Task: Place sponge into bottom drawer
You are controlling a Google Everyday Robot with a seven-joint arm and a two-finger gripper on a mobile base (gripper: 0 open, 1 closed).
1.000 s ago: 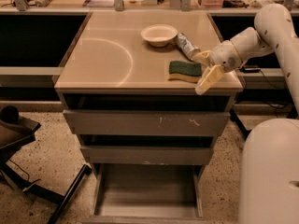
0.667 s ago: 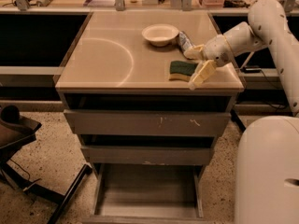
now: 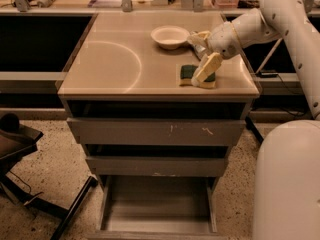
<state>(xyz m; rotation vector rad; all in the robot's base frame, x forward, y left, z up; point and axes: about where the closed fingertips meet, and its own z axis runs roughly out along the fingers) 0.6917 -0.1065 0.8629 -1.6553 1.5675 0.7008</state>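
Observation:
The sponge (image 3: 189,72), dark green on top with a yellow edge, lies flat near the front right of the cabinet top (image 3: 115,59). My gripper (image 3: 196,58) hangs just over it, reaching in from the right. It is open: one finger (image 3: 207,67) lies across the sponge's right half and the other (image 3: 199,37) sits further back, beside the bowl. The sponge is not lifted. The bottom drawer (image 3: 157,204) is pulled out at floor level, a shallow grey tray with nothing in it.
A white bowl (image 3: 170,36) stands behind the sponge on the cabinet top. Two grey-fronted drawers (image 3: 155,131) are above the bottom one, slightly ajar. My white base (image 3: 287,184) fills the lower right. A black chair leg (image 3: 30,194) lies at lower left.
My gripper has moved left and a little back along the cabinet top, so its finger now covers more of the sponge. The sponge has stayed in place.

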